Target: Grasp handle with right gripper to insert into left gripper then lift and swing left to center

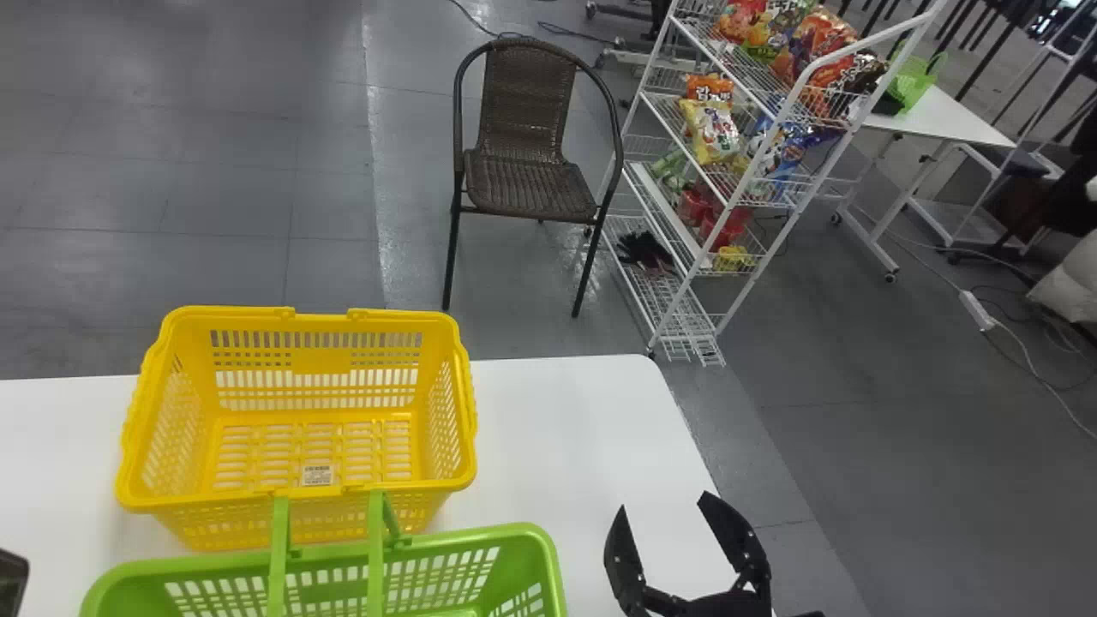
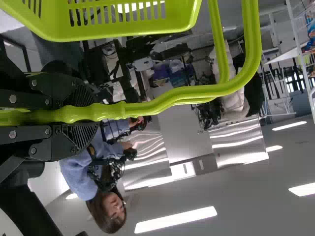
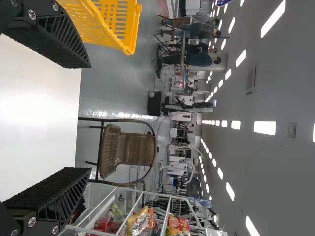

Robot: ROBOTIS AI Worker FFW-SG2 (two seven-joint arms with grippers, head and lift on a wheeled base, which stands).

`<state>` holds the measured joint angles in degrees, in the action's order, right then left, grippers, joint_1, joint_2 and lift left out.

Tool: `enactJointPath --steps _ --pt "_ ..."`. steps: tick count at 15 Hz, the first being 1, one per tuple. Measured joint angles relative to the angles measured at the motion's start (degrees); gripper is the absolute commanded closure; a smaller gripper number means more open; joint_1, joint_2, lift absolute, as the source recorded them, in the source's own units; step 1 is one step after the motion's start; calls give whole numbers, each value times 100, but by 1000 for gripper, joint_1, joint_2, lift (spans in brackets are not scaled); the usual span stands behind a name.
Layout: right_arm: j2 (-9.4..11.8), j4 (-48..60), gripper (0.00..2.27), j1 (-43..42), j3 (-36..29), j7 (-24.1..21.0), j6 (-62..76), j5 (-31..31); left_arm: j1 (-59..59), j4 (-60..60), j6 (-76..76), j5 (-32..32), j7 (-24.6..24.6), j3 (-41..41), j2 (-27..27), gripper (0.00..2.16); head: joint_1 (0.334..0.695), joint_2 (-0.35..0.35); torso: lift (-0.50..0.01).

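White worktop (image 1: 591, 411) bears yellow basket (image 1: 390, 319). Green basket (image 1: 480, 536) is nearer the robot, its handle (image 2: 110, 111) clamped between the left gripper's (image 2: 81, 114) jaws; right gripper's (image 1: 662, 506) jaws stand apart.

The far basket (image 1: 223, 523) is on the worktop (image 1: 548, 446), behind the near basket (image 1: 184, 564); beyond, a chair (image 1: 527, 184), right of it a rack (image 1: 700, 257).

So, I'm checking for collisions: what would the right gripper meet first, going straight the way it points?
Beyond the white table, the right gripper would probably meet the brown chair first, though depth and height leave that unsure.
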<state>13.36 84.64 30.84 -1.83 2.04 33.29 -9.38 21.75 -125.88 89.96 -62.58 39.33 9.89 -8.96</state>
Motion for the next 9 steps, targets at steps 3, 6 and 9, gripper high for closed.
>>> enactJointPath --steps 3,6,9 --pt "0 0 60 1 -2 -1 14 -3 -51 15 0 19 -147 -96 0 1798 695 -350 0" --pt "-1 0 60 1 -10 0 14 -10 -97 41 0 18 -164 -128 1 1798 695 -350 0" --pt "-5 0 60 4 -18 2 27 -11 -110 64 0 10 -172 -165 5 1798 695 -350 0"
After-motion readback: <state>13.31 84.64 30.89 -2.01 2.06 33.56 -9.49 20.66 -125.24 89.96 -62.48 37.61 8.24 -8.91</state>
